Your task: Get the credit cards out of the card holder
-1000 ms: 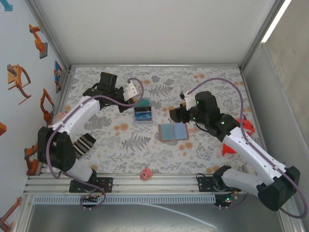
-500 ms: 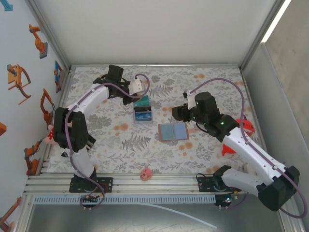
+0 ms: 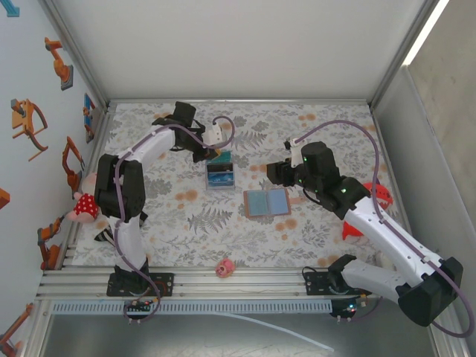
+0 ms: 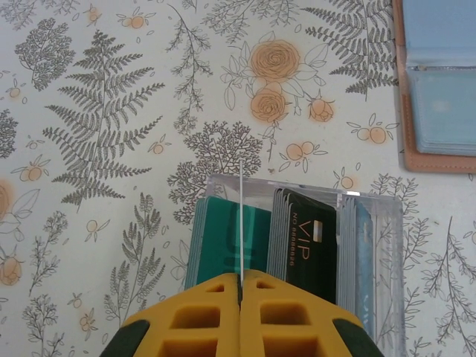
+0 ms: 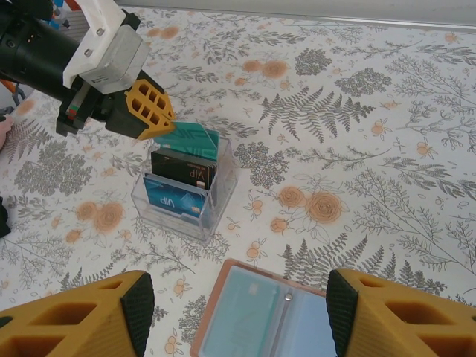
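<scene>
Landmark: the clear card stand [image 3: 220, 175] on the flower-print table [image 3: 327, 126].
Credit cards [image 4: 305, 236]: from here I see them standing upright in the stand's slots. A teal bunch is at the far side from the wallet, a black "VIP" one is in the middle, and blue ones are on the side nearest the wallet.
Left gripper [image 4: 242, 277]: right over the stand's teal end. Its yellow fingers [image 4: 201, 312] are pressed together on one thin card [image 4: 242, 190] seen edge-on, which reaches down among the teal bunch.
Same grip from the right wrist camera: a teal face shows at the left gripper's tips [image 5: 165, 125], at the stand's back slot.
Card holder [image 3: 266, 202]: lying open and flat just beside the stand, toward the right arm, tan rim up and pale blue pockets showing. I can't tell whether a card sits inside.
Right gripper [image 3: 277, 172]: near the stand, above the card holder's far edge, fingers spread wide apart and holding nothing.
Pink toy [image 3: 224, 267]: well apart from the stand, at the table's near edge.
</scene>
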Robot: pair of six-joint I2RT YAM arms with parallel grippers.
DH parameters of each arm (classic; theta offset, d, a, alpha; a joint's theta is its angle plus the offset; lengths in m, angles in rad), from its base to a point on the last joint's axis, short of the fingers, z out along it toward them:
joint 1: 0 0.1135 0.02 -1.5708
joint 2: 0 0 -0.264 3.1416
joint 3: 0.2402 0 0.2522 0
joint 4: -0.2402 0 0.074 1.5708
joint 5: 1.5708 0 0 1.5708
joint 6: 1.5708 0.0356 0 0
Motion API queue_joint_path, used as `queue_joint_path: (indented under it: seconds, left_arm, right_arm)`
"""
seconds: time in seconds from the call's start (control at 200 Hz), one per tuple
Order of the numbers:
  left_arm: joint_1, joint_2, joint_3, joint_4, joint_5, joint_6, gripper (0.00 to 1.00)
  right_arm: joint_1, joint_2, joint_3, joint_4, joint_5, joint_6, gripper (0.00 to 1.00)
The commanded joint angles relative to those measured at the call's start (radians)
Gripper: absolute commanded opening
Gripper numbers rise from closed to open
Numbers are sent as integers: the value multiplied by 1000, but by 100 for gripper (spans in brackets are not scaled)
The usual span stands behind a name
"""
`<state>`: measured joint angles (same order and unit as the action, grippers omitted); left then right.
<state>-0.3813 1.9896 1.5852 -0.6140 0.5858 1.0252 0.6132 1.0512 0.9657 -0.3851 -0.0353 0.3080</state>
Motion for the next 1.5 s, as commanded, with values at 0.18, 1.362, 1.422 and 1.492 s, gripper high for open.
queue_joint_path:
  seconds: [0.18,1.362,1.422,1.492]
  left_arm:
    - [17,44,62,-63,34,47,0]
    - [10,-506,-485,587,-33,-634,97]
    - [9,-574,-569,674,-46,-729,97]
    - [9,-648,-647,736,-84,-821,97]
  right_arm:
    - [3,0,-4,14,21,18,62]
    - [83,158,-27,-47,123,104,53]
    - [102,180,-25,-55,135,110,53]
    - [122,203,-25,-56,141,119,53]
